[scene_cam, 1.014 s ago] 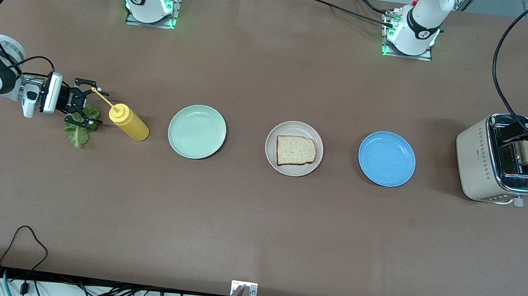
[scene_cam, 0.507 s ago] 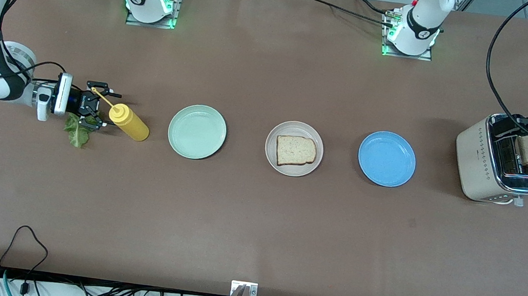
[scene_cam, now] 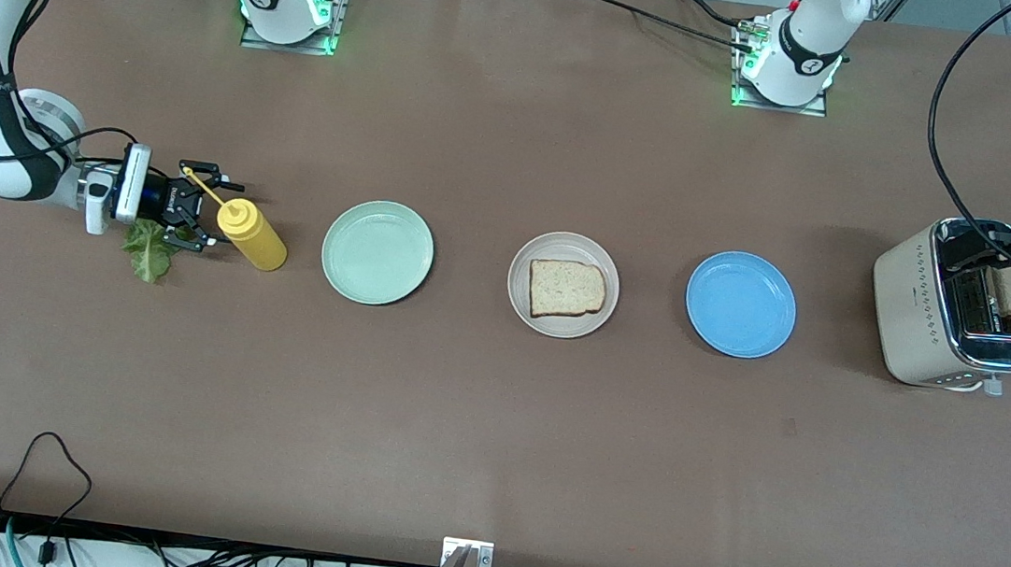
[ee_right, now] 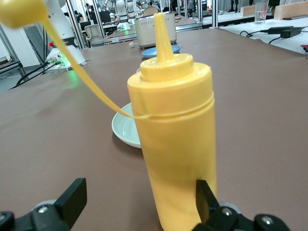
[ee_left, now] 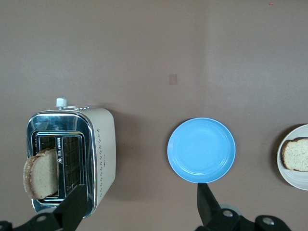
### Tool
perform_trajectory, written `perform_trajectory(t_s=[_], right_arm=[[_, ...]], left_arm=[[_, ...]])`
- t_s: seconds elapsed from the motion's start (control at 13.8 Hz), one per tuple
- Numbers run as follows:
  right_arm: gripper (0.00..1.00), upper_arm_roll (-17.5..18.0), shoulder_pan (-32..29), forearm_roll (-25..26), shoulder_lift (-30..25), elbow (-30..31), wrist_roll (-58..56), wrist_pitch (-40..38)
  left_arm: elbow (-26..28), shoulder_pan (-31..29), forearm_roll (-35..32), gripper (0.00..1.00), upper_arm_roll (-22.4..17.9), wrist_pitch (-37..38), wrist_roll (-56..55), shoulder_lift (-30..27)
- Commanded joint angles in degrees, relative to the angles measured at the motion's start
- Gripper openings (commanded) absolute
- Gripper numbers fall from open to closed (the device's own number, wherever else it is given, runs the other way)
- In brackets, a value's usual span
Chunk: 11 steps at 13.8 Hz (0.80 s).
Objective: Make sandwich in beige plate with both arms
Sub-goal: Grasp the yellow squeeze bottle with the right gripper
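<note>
The right tool stands open, level with the upright yellow sauce bottle just ahead, while the left tool, open, hovers over the toaster; the beige plate holds one bread slice mid-bench.

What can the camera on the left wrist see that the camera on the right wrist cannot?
Only the left wrist view shows the bread slice standing in the toaster's slot, and the beige plate with another bread slice on it. Only the right wrist view shows the yellow squeeze bottle up close between the open right tool, with the mint green plate past it. Both show the blue plate, the toaster and the brown table.
</note>
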<state>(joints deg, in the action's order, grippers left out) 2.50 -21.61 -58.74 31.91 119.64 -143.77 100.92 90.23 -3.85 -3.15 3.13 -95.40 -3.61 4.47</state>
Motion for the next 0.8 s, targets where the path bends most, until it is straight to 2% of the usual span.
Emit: perform_trajectory(t_s=[0.0, 0.72], right_arm=[[1.0, 0.75, -0.09, -1.47, 0.61, -0.64, -0.81, -0.02], [1.0, 0.75, -0.97, -2.17, 0.7, -1.86, 0.25, 2.25]], left_arm=[[-1.99, -0.1, 0.96, 1.0, 0.03, 0.74, 0.63, 0.98], [-0.68, -0.19, 0.61, 1.0, 0.12, 1.09, 0.36, -0.17]])
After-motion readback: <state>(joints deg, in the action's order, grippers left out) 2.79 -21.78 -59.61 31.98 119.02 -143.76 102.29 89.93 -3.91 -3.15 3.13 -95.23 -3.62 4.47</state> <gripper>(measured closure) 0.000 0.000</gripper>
